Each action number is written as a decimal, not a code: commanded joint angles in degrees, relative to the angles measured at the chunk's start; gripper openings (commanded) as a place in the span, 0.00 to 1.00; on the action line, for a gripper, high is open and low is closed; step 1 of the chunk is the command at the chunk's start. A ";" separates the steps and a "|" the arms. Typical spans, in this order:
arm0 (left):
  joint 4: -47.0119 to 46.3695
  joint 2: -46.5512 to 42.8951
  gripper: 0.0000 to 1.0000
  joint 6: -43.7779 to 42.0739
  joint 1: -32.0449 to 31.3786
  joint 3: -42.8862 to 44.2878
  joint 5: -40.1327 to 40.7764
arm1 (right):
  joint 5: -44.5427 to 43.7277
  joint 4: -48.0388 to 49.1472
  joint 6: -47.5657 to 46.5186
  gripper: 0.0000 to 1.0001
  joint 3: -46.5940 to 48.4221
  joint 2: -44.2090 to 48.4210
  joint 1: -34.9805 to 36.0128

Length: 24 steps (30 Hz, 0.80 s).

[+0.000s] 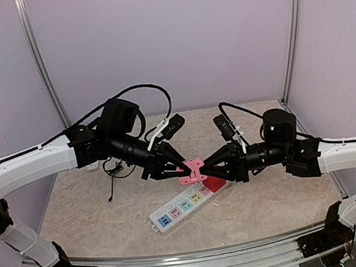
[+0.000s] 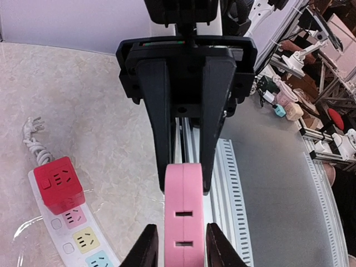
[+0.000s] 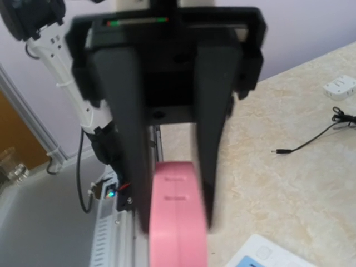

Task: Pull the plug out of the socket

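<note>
The socket, a long white power strip [image 1: 182, 207] with pastel outlet faces, lies on the table; it also shows in the left wrist view [image 2: 83, 245] and the right wrist view [image 3: 267, 256]. A red cube plug [image 1: 215, 183] [image 2: 58, 184] sits plugged into its pink end. Both grippers meet above the strip at a flat pink piece [image 1: 194, 171] [image 2: 184, 211] [image 3: 177, 222] held in the air. My right gripper [image 1: 204, 167] [image 2: 184, 188] is shut on one end of it. My left gripper [image 1: 186, 167] [image 2: 183, 245] [image 3: 173, 219] straddles the other end with a thin gap beside each finger.
A small flat white square piece [image 3: 339, 87] and a thin black cable [image 1: 111, 176] [image 3: 311, 142] lie at the table's back left. The strip's white cord [image 2: 33, 142] is bundled by its red-cube end. A ribbed metal rail [image 1: 195, 254] runs along the front edge.
</note>
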<state>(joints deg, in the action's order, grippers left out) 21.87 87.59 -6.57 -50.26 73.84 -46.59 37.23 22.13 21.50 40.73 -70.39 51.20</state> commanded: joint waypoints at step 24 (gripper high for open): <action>-50.46 -19.56 0.99 13.83 7.02 -31.86 25.22 | -2.60 21.46 20.14 0.00 3.14 1.15 -0.67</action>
<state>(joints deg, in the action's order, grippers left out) -20.27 67.35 7.60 -42.06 41.65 -23.62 32.49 34.61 34.68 42.39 -66.81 50.76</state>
